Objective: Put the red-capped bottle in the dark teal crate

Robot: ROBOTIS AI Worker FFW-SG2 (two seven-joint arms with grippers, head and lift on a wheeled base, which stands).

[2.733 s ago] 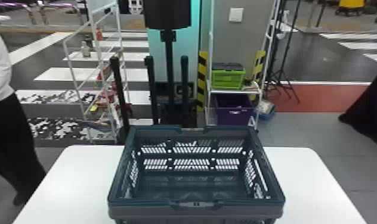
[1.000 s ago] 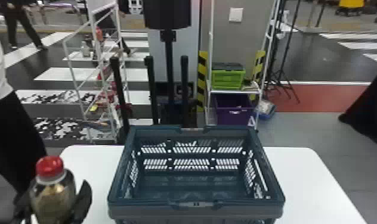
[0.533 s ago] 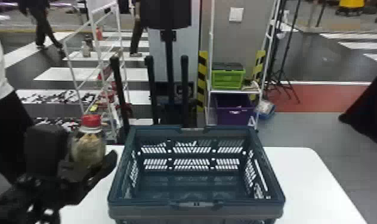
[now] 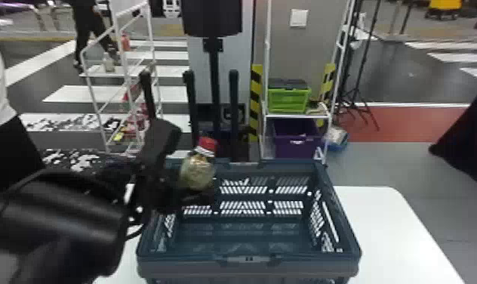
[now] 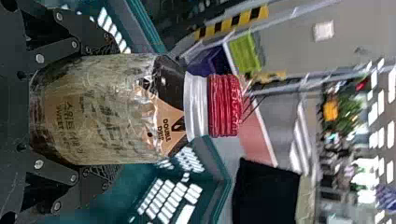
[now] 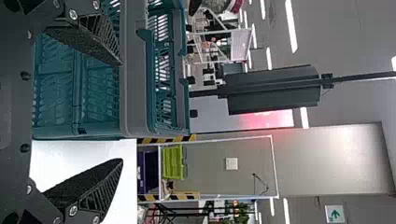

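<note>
While the left gripper (image 4: 191,176) keeps its claw closed around the red-capped bottle (image 4: 197,173), the dark teal crate (image 4: 185,261) sits on the white table (image 4: 396,226), its top open. In the head view the bottle shows against the crate's far wall, toward the left corner, cap up and leaning a little to the right. Crate walls show on both sides behind it in the left wrist view, but how high it hangs above the crate I cannot tell. Its red cap (image 5: 225,105) tops a whitish neck, and a brown and black label lies on the clear body. As for the right gripper (image 6: 120,112), its claw is spread wide with nothing between the fingers, near the crate. Beyond the table, a green crate (image 4: 288,100) with a dark top rests on a white-framed rack (image 4: 296,116), and a purple bin (image 4: 296,141) sits below it.
</note>
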